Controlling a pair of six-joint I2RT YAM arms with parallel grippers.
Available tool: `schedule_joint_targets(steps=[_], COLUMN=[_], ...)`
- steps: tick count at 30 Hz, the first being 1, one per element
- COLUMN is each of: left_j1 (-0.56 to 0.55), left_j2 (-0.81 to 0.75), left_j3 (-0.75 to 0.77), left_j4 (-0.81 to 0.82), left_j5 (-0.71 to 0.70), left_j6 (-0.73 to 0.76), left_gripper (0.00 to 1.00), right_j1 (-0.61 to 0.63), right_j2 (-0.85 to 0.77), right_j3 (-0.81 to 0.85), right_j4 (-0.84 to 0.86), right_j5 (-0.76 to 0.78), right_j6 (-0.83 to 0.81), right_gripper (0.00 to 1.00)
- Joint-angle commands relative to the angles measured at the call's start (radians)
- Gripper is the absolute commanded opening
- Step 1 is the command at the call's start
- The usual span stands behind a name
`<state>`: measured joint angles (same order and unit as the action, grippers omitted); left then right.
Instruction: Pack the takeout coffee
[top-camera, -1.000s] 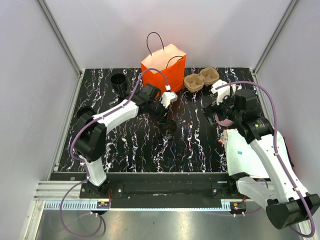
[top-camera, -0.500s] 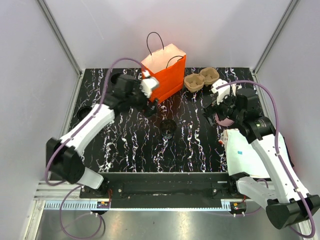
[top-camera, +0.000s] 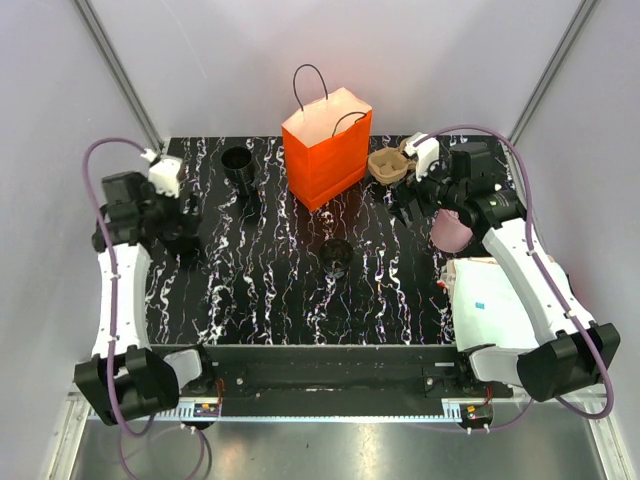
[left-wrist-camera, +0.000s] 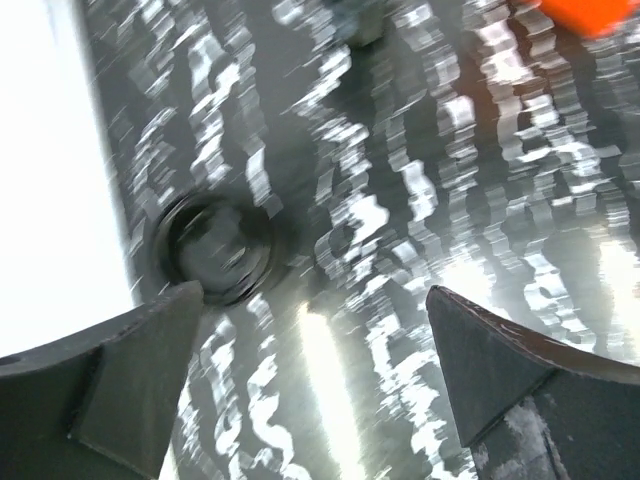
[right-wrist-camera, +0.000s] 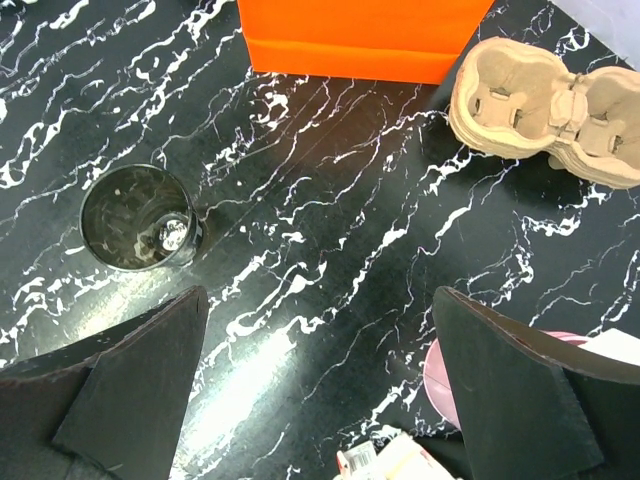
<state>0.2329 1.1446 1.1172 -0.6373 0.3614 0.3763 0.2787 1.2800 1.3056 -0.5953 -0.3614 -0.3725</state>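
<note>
The takeout coffee cup (top-camera: 336, 256) stands alone mid-table in front of the orange paper bag (top-camera: 327, 145). From above in the right wrist view, the cup (right-wrist-camera: 135, 218) shows an open mouth and a see-through dark inside. My right gripper (top-camera: 408, 205) hangs open over bare table between cup and pulp tray, nothing between its fingers (right-wrist-camera: 320, 295). My left gripper (top-camera: 183, 238) is open at the table's left edge. An open round black cup stands just beyond its left finger (left-wrist-camera: 130, 370); that view is motion-blurred.
Another black cup (top-camera: 238, 165) stands back left. The brown pulp tray (top-camera: 392, 163) sits right of the bag. A pink cup (top-camera: 450, 230) and a white packet (top-camera: 490, 305) lie by the right arm. Walls close in on three sides.
My left arm moved away from the middle cup and swung left to the table's edge, jaws now wide. My right gripper shifted back toward the pulp tray. The cup stayed put.
</note>
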Motion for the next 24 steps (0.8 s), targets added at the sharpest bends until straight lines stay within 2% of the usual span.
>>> schedule_joint_targets(steps=[1,3,7,16,24], left_j1=[0.112,0.146,0.183,0.19,0.178], left_j2=[0.016,0.046,0.16,0.355,0.418], left_j3=[-0.016,-0.016,0.012,0.079,0.082], left_j4=[-0.054,-0.074,-0.081,0.057,0.113], left_j5=[0.083,0.106,0.14,0.168,0.14], left_j6=[0.128,0.186,0.23,0.161,0.154], left_gripper=[0.99,0.98,0.91,0.8,0.75], right_j1=[0.007,0.008,0.011,0.011,0.011], right_j2=[0.004,0.004,-0.019,-0.056,-0.054], right_j3=[0.054,0.044,0.021,-0.017,-0.028], right_j4=[0.025,0.025,0.026,0.034,0.035], right_j5=[-0.039,-0.037,-0.039,-0.06,-0.063], right_j6=[0.033,0.032,0.026,0.021,0.017], right_gripper=[1.0,1.0,1.0,1.0,1.0])
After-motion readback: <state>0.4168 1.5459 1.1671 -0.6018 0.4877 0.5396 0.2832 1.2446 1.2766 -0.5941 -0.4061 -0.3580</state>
